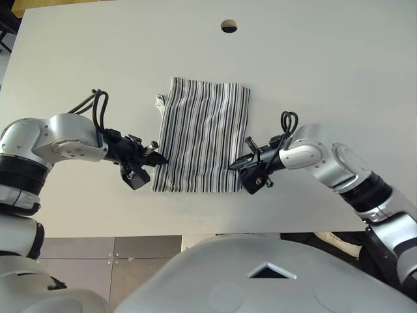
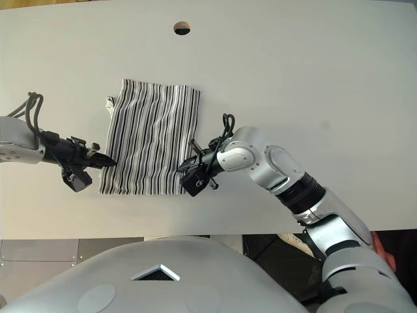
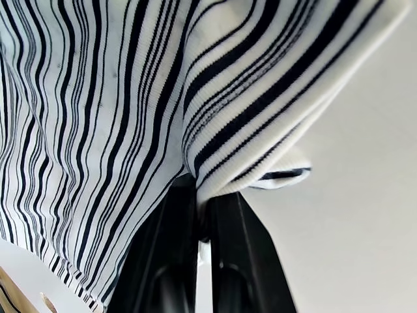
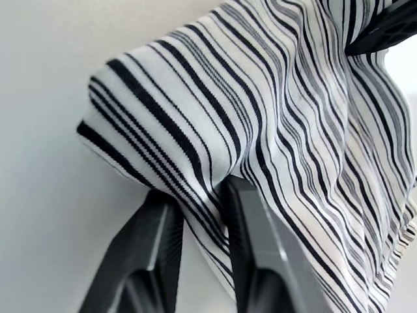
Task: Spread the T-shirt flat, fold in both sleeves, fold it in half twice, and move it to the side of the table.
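Note:
The black-and-white striped T-shirt (image 1: 203, 137) lies folded into a narrow rectangle in the middle of the white table (image 1: 339, 78). My left gripper (image 1: 159, 159) is shut on the shirt's left edge near the front corner; in the left wrist view its fingers (image 3: 176, 261) pinch a thick fold of the T-shirt (image 3: 130, 98). My right gripper (image 1: 234, 165) is shut on the shirt's right edge near the front corner. The right wrist view has the striped T-shirt (image 4: 260, 98) draped over the dark fingers (image 4: 156, 254). A small white bit of cloth (image 1: 159, 100) sticks out at the far left corner.
A round cable hole (image 1: 229, 26) sits in the table beyond the shirt. Bare tabletop stretches to both sides and behind the shirt. The table's front edge (image 1: 195, 233) runs just below the grippers.

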`<state>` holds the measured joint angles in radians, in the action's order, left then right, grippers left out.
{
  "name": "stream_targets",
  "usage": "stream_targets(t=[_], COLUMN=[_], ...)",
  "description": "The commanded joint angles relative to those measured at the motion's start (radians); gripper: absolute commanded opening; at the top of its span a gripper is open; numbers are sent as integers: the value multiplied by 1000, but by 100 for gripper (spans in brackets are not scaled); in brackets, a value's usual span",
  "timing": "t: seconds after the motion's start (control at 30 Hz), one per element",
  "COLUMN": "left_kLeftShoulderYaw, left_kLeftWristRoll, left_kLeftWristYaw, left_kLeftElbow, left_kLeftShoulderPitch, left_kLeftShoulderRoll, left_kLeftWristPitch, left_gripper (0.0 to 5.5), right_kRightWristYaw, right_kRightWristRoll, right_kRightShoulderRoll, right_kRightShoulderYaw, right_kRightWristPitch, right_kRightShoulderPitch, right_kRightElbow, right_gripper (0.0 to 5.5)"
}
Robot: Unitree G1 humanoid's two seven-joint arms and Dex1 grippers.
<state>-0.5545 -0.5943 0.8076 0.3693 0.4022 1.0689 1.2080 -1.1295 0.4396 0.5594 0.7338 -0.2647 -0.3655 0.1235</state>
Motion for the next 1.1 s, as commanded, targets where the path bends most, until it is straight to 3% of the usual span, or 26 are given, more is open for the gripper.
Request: stream_targets(t=[0.03, 0.2, 0.37, 0.7, 0.9, 1.1], left_kLeftShoulderYaw=[-11, -8, -11, 16, 49, 78], left_kLeftWristRoll=[15, 30, 181, 476, 438, 524], left_kLeftWristYaw=[16, 22, 69, 212, 238, 253], left_kLeftElbow=[-43, -80, -255, -759, -814, -869], left_kLeftShoulderPitch=[-11, -35, -114, -370, -453, -546], left_kLeftShoulderRoll=[-2, 7, 36, 125, 137, 147], left_kLeftWristPitch=[-2, -15, -112, -544, -576, -693], left_gripper=[10, 10, 10, 10, 10, 10], right_kRightWristYaw=[-6, -10, -66, -315, -422, -434], right_kRightWristRoll=[11, 8, -53, -260, -419, -490], right_kRightShoulderRoll=[3, 11, 75, 298, 421, 407], right_kRightShoulderYaw=[2, -6, -58, -144, -206, -226], right_kRightWristPitch=[19, 16, 36, 334, 520, 609], right_kRightShoulderPitch=[8, -5, -6, 114, 155, 106], right_kRightElbow=[-26, -39, -5, 327, 457, 355], right_gripper=[29, 13, 13, 13, 13, 13])
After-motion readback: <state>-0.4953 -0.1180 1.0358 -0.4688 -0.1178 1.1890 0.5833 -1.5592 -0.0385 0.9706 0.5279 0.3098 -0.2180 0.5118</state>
